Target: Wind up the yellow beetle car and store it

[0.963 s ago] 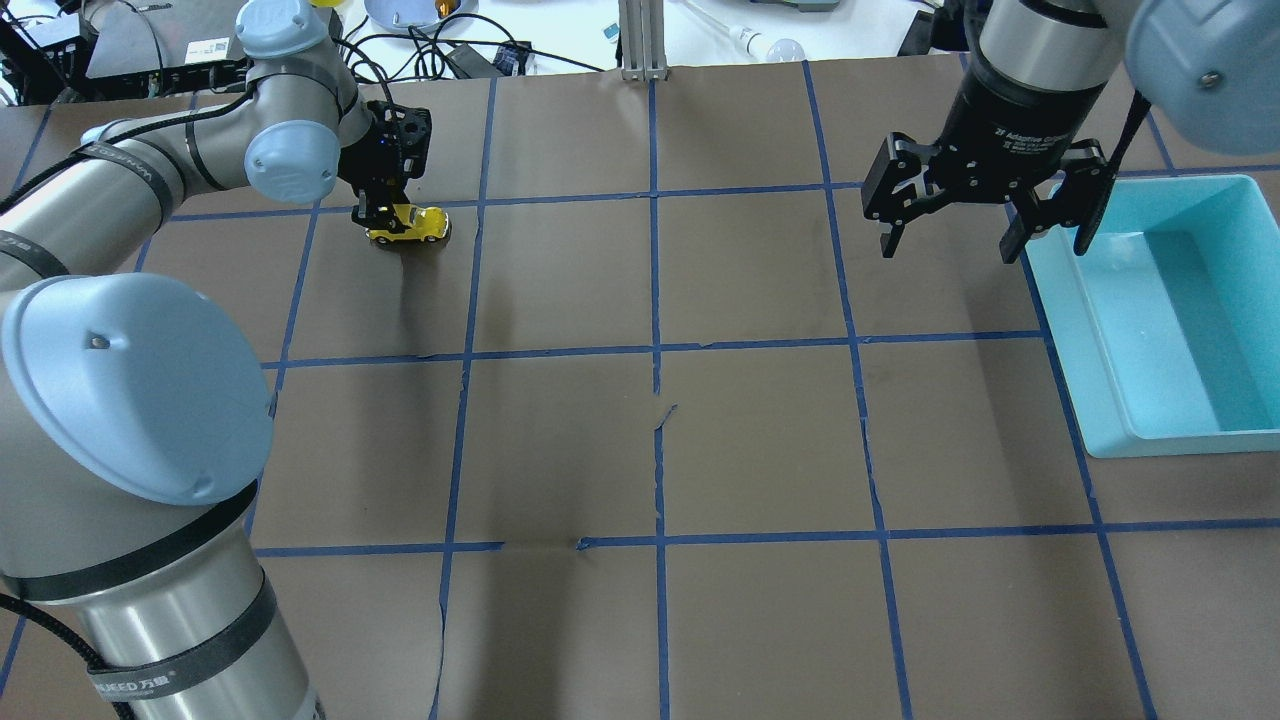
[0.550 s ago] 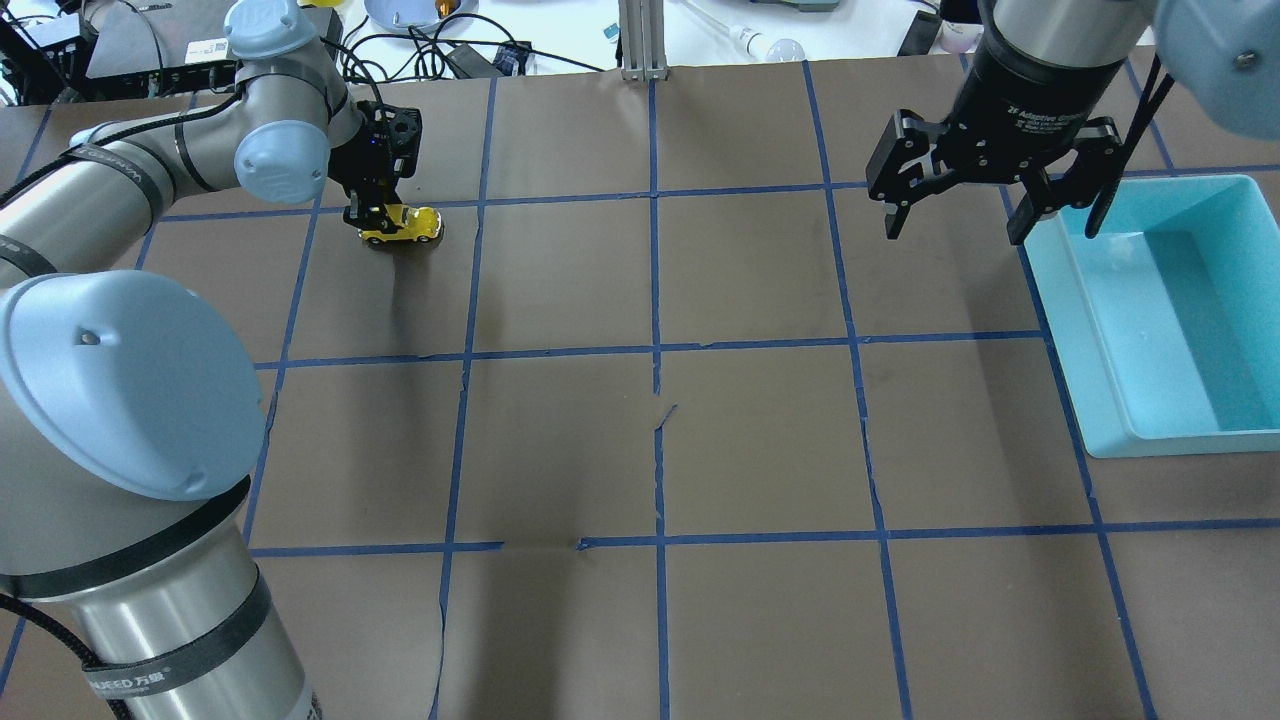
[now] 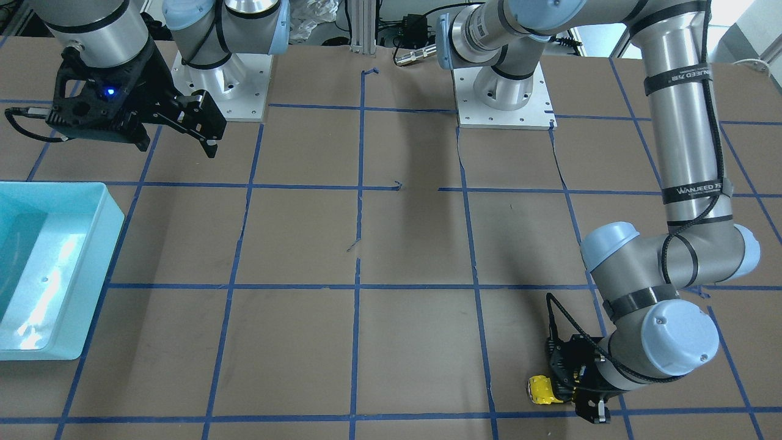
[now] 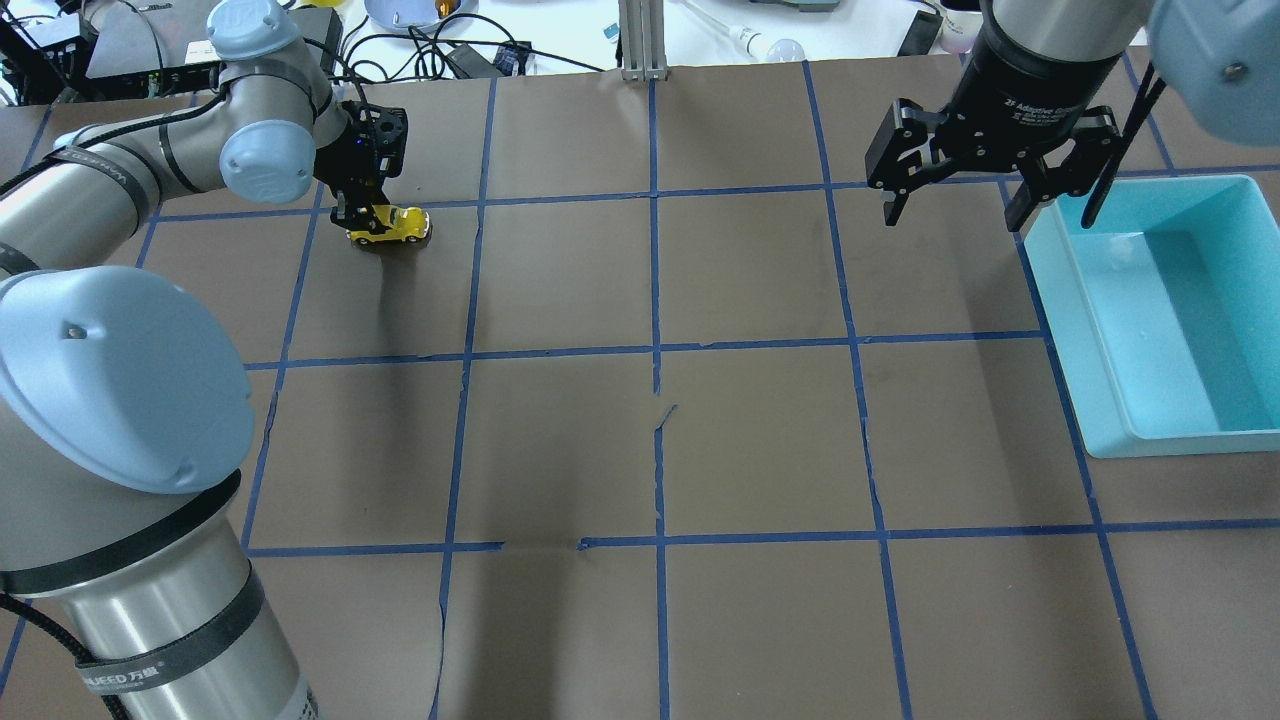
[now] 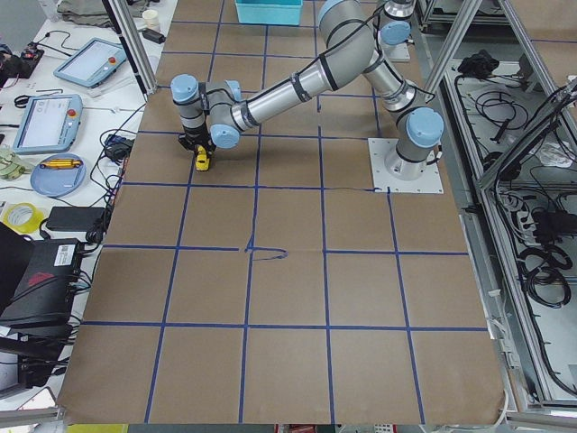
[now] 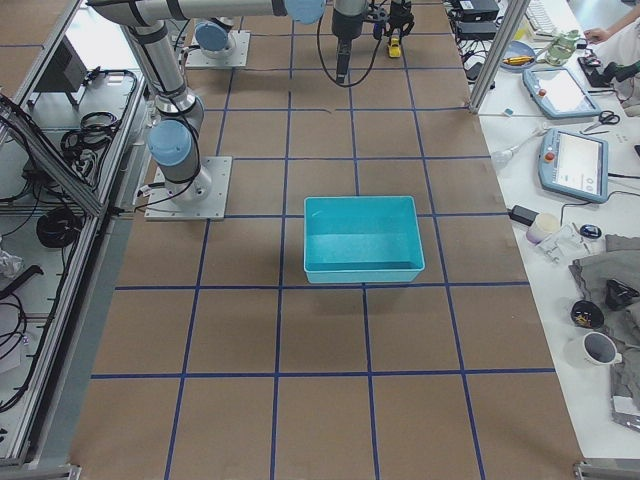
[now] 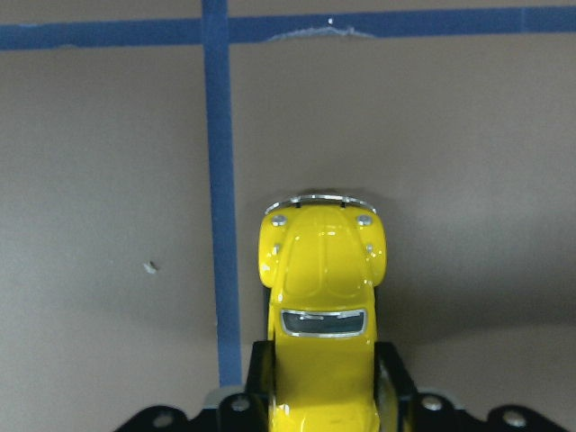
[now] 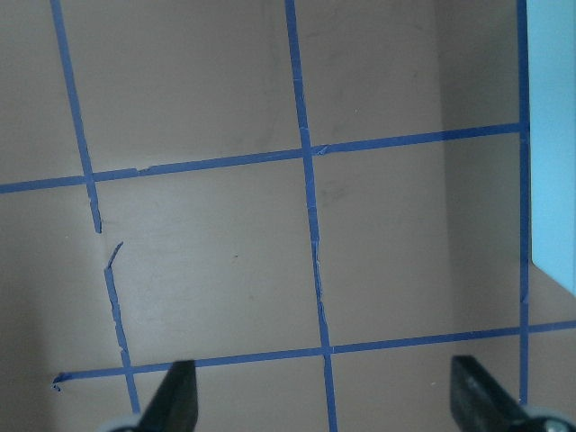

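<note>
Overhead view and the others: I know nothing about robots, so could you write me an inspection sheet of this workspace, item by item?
Surface: brown paper table with a blue tape grid; small tear near the middle.
Job's things: yellow beetle car on the table at its far left; turquoise bin at the right, empty.
Clutter: nothing seen.
Grippers: left gripper shut on the car's sides; right gripper open, empty, above the table beside the bin.
Cables: black cable loops at the left wrist.
Surroundings: teach pendant and wires lie off the table's edges.
</note>
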{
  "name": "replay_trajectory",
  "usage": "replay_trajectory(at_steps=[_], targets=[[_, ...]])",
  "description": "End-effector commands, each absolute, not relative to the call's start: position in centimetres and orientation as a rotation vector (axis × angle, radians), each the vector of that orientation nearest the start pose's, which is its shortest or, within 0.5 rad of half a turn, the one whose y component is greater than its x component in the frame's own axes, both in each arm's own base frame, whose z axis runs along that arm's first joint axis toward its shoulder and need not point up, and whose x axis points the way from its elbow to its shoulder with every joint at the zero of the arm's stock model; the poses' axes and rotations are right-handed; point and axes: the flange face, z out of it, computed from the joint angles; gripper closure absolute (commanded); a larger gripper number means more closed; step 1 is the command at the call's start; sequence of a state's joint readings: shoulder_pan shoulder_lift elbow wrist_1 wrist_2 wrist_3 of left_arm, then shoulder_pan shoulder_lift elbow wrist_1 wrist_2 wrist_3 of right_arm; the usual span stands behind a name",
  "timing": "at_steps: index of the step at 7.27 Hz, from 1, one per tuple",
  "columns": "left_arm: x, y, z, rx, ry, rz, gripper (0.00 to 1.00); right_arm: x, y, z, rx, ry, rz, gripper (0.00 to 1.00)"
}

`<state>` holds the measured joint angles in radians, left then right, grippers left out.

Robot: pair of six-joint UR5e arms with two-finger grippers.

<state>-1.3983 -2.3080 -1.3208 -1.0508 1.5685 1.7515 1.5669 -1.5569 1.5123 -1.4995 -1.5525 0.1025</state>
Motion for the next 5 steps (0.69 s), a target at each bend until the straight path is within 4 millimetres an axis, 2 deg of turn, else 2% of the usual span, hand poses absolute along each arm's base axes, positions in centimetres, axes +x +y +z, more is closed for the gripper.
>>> replay_trajectory(at_steps=[1, 3, 5], targets=[[-0.3, -74.7, 19.7, -2.246, -2.232, 0.028, 1.0, 13.2, -49.4, 50.6, 0.164, 3.133, 0.015, 0.0], [0.0, -74.7, 19.7, -2.24, -2.237, 0.03, 1.0, 13.2, -49.5, 50.0, 0.147, 3.13, 0.032, 0.0], [1.1, -74.7, 19.7, -2.222, -2.253, 0.028, 1.0, 13.2, -49.6, 49.8, 0.142, 3.134, 0.036, 0.0]])
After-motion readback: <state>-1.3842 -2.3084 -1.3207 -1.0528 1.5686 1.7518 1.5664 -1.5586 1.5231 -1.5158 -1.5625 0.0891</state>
